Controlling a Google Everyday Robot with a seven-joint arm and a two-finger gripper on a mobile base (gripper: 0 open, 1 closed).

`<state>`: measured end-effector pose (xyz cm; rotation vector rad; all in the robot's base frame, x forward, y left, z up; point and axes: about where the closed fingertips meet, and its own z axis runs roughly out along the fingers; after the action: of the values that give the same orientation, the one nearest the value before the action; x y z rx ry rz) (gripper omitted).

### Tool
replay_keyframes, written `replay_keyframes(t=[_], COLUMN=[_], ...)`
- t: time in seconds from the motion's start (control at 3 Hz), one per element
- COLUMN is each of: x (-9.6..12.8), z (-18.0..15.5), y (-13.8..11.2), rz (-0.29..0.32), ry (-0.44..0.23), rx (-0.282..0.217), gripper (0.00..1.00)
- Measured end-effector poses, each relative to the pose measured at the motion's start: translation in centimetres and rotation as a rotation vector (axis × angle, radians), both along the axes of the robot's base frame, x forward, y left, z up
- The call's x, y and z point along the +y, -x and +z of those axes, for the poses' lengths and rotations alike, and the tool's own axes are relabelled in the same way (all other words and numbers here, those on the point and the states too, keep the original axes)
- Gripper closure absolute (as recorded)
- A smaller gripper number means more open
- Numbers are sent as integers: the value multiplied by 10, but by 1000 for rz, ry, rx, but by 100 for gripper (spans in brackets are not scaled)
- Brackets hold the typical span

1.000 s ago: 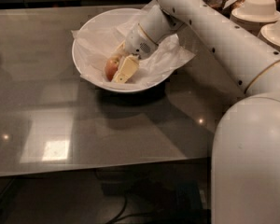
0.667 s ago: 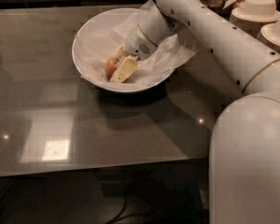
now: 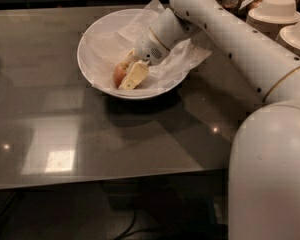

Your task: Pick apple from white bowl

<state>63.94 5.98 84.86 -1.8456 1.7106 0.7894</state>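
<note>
The white bowl (image 3: 92,39) stands on the grey table, lined with crumpled white paper (image 3: 185,59) that hangs over its right rim. The apple (image 3: 119,74), reddish with a pale patch, lies at the bottom of the bowl near the front. My gripper (image 3: 129,70) reaches down into the bowl from the upper right and sits right against the apple's right side, covering part of it. The apple rests low in the bowl.
The grey table (image 3: 65,134) has a front edge near the bottom of the view. Stacked beige paper bowls (image 3: 277,9) stand at the back right, behind my white arm (image 3: 230,34). My base (image 3: 272,174) fills the lower right.
Almost nothing has moved. The gripper stays down at the apple in the bowl, and the bowl is in the same place.
</note>
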Motion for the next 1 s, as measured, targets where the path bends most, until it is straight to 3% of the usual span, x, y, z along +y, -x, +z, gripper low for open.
replay_keyframes(t=[0.33, 1.0], x=[-6, -28], z=[30, 95], y=[7, 25], rz=[-6, 10], ry=[-96, -323], rx=[-51, -141], gripper=[100, 100])
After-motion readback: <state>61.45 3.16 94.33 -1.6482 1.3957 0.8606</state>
